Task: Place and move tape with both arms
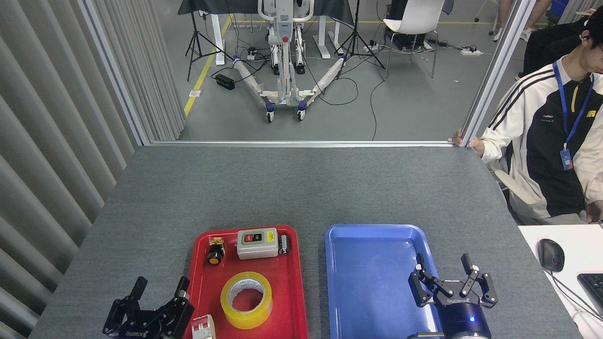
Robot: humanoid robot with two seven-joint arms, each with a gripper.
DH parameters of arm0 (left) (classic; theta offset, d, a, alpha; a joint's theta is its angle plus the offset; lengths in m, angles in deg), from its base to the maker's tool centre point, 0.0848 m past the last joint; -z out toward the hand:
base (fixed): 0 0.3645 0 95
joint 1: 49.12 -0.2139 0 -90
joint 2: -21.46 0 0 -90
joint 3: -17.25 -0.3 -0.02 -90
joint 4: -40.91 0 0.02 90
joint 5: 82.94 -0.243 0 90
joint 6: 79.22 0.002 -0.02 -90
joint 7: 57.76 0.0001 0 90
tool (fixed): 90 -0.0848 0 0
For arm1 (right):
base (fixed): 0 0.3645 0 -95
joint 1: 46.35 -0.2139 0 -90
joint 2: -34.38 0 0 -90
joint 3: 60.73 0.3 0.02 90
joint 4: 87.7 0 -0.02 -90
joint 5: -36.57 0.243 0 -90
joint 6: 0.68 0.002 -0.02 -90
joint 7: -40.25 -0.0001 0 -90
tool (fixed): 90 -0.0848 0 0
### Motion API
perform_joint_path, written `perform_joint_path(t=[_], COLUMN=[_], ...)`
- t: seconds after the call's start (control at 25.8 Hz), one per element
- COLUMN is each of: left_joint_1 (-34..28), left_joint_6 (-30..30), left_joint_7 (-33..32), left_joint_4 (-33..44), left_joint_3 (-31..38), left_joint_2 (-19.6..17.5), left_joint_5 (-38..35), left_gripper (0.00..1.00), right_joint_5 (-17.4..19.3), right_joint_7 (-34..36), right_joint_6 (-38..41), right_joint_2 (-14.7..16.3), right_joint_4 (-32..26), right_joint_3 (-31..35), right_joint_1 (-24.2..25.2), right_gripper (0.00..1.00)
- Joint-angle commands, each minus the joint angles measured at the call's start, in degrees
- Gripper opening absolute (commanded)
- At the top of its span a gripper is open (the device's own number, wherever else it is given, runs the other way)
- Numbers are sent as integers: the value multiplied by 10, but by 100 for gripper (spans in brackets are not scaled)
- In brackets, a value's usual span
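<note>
The grey felt-covered tabletop [301,188] carries two shallow plastic trays set side by side near its front edge. Taking the red rectangular tray [292,301] as the landmark: the blue rectangular tray [372,292] lies just to its right, apart from it by a narrow strip of grey, and holds nothing of its own.

The red tray holds five things. At its near middle lies the wide roll of translucent yellow packing tape [246,299], flat on its side with the hole facing up; its white cardboard core carries dark print, and the yellow band around it is thick and glossy. Behind the tape, along the tray's far rim, sits one pale grey switch box [256,243] with a red button, a dark button and a yellow label. Left of that box is one small black pushbutton with an orange cap [215,252]; touching or just beside the box's right end stands one small dark cylindrical part [283,244]. At the tray's near left corner is one white and red breaker-like switch [203,327], partly cut off by the picture's edge.

There are two black two-finger claws. The left claw [160,288] hangs just outside the red tray's left rim, fingers spread apart and empty. The right claw [444,263] hovers over the blue tray's right rim, fingers likewise spread and empty.
</note>
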Motion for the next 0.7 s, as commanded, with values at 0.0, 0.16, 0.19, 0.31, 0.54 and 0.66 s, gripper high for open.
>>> perform_joint_path(t=[0.0,0.16,0.19,0.31,0.54,0.66], left_joint_1=[-1,-1,-1,-1,-1,-1], left_joint_6=[1,1,1,0,2,2], left_joint_7=[0,0,-1,0,-2,-2], left_joint_4=[0,0,1,3,5,5], left_joint_3=[0,0,0,0,0,-2], left_joint_2=[-5,-10,-11,-14,-20,-20], left_joint_5=[0,1,1,2,2,2], left_gripper=[100,100,100,100,100,100], right_joint_5=[0,0,0,0,0,0], right_joint_7=[1,1,1,1,0,-2], right_joint_6=[-1,-1,-1,-2,-1,-1], right_joint_2=[0,0,0,0,2,1], right_joint_4=[0,0,0,0,0,0], right_joint_3=[0,0,0,-1,-1,-1], right_joint_1=[-2,-4,-4,-7,-10,-13], right_gripper=[99,99,99,99,99,99])
